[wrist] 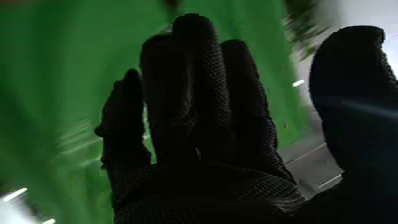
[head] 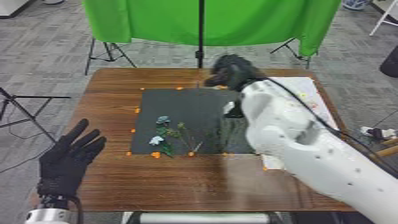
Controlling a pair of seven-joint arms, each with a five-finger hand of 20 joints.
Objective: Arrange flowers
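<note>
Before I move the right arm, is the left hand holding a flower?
No, the left hand is open and empty, and the pale blue flowers lie apart from it on the black mat.

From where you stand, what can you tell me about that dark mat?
The mat is dark grey, thin and seemingly smooth, with straight edges. It lies flat on the brown wooden table. Small orange bits dot its border. Green-stemmed flowers with pale blue blossoms rest on its near left part. The robot's right arm hides some of its right side; whether they touch, I can't tell.
</note>
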